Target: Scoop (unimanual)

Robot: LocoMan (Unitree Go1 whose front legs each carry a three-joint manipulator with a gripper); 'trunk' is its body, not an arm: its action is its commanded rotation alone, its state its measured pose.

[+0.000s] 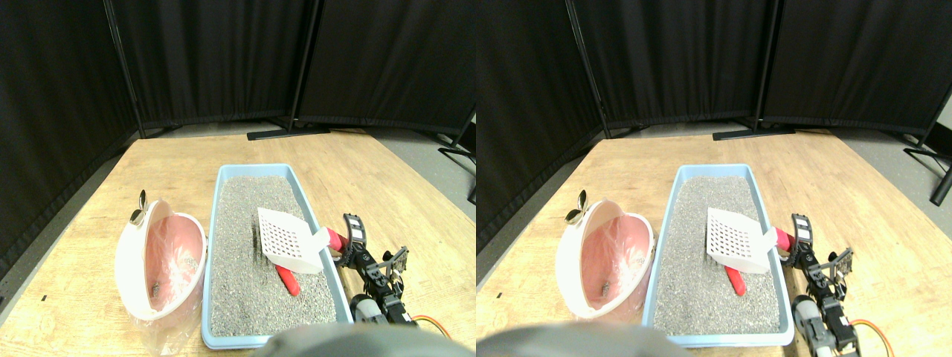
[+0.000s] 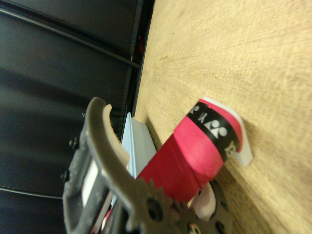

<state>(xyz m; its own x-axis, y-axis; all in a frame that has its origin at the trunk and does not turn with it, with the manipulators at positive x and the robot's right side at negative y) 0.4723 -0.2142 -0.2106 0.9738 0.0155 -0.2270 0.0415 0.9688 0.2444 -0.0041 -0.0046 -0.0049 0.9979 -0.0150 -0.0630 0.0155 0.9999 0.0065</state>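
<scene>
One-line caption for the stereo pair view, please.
White scoop on red-wrapped handle, at right gripper, raised over grey litter in blue tray, pink bin alongside.

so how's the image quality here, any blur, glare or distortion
Stereo pair view: mostly sharp, evenly lit, wide-angle bending of the floor edges; the scoop casts a soft shadow on the litter in the blue litter tray. Wrist view: turned sideways, the jaw frame and red wrapped handle close and slightly soft; no strong glare.

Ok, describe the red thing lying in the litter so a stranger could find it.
Start at the light blue litter tray on the wooden table. On the grey litter near its right wall, below the white slotted scoop, lies a small red object. It is the only red thing lying on the litter itself.
</scene>
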